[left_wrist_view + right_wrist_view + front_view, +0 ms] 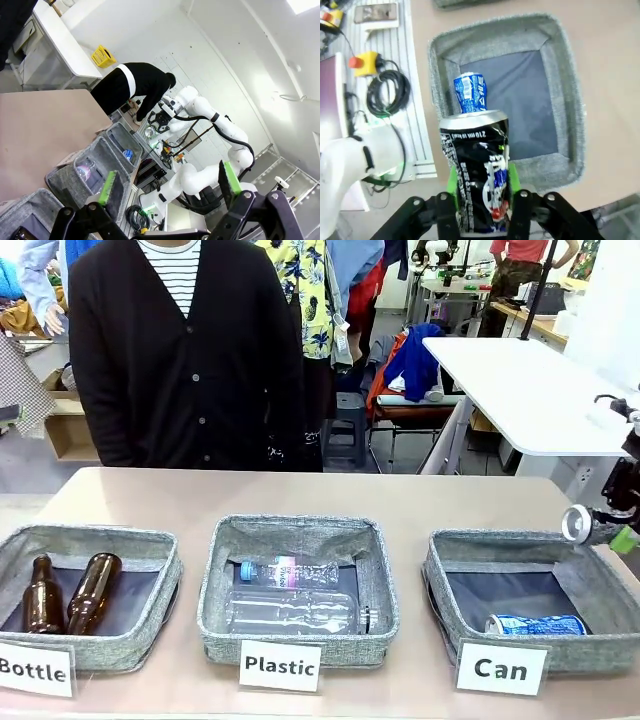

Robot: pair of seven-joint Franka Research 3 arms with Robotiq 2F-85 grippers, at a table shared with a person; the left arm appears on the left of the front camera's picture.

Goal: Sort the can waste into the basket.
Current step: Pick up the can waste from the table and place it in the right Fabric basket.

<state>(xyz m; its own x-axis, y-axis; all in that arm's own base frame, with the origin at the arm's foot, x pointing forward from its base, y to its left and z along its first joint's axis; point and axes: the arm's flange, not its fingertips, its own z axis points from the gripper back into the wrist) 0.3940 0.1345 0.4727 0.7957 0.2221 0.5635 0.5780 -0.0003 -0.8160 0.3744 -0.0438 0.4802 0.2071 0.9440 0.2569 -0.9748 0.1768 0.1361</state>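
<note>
The crushed silver-and-black can [479, 175] sits between the green pads of my right gripper [482, 200], which is shut on it. In the front view this gripper [612, 532] hangs at the far right, just above the right rim of the "Can" basket [440, 570], and the can's round silver end [576, 524] faces left. The blue can [535, 624] lies on the dark liner near the basket's front wall, and the right wrist view looks down on it [470, 92] inside the basket [565, 90]. My left gripper [169, 182] is open and holds nothing, raised off to the left of the baskets.
The "Bottle" basket [150, 540] holds two brown bottles [92, 590]. The "Plastic" basket [300, 530] holds two clear bottles [295, 612]. A person in a black cardigan [180, 350] stands at the far edge. A white table [520, 380] is behind on the right.
</note>
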